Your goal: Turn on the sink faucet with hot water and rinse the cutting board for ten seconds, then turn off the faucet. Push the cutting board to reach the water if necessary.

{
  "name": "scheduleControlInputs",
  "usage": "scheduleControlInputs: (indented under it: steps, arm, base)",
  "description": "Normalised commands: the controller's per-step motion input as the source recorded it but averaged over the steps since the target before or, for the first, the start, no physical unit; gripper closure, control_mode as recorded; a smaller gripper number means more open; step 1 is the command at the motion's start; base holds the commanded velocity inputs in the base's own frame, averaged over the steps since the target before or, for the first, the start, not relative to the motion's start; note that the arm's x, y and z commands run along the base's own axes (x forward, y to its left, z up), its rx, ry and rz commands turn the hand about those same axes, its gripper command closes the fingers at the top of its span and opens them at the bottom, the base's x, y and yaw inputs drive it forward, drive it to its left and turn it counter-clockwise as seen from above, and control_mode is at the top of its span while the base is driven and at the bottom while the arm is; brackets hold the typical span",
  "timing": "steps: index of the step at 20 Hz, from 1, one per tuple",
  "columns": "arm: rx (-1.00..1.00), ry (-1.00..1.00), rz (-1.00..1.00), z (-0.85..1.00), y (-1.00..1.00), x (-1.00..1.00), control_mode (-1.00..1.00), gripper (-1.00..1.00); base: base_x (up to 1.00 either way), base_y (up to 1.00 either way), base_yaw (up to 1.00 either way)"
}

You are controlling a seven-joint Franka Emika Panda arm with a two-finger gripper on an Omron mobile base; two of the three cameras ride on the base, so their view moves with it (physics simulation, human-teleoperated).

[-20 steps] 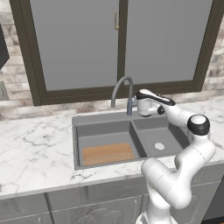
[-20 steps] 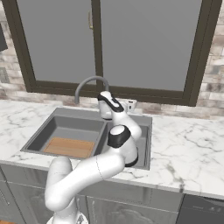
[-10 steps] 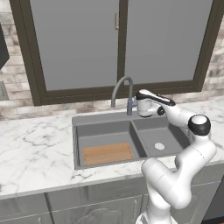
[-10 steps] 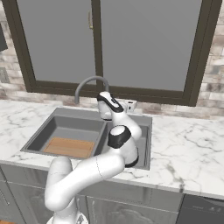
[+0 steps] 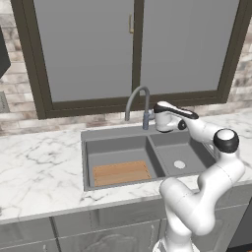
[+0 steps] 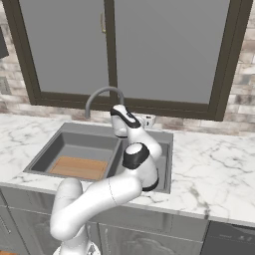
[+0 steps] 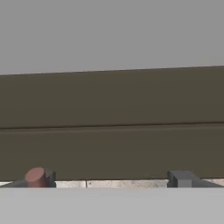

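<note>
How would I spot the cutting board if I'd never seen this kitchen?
Find the dark grey sink set in the marble counter under the window. The cutting board lies flat in its larger basin, at the front, the one light-brown wooden thing among grey.

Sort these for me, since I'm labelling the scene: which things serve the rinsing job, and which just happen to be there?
Job:
- tall grey metal gooseneck faucet, with its small reddish-tipped lever
- dark grey double-basin sink
- light-brown wooden cutting board lying in the larger basin
- tool, open beside the lever

Just there:
- white marble counter
- dark-framed window
- brick wall
</note>
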Motion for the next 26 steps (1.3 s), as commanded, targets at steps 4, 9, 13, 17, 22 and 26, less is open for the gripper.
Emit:
scheduleControlInputs:
  steps: [4,9,13,17,22,26]
  arm:
    - [0.0,0.02,0.0,0.0,-0.36,-0.06,-1.0,-1.0]
    - [0.0,0.01,0.0,0.0,-0.38,0.0,-1.0,-1.0]
    - [0.0,0.0,0.0,0.0,-0.47,0.0,-1.0,-1.0]
    - [0.0,0.01,0.0,0.0,-0.55,-0.02,-1.0,-1.0]
    - [0.0,0.02,0.0,0.0,-0.57,-0.02,-1.0,-1.0]
    - [0.0,0.03,0.0,0.0,-0.61,-0.04,-1.0,-1.0]
  base:
    - [0.0,0.0,0.0]
    - [0.0,0.0,0.0]
    - [0.0,0.0,0.0]
    - [0.0,0.0,0.0]
    - [0.0,0.0,0.0]
    - [0.0,0.0,0.0]
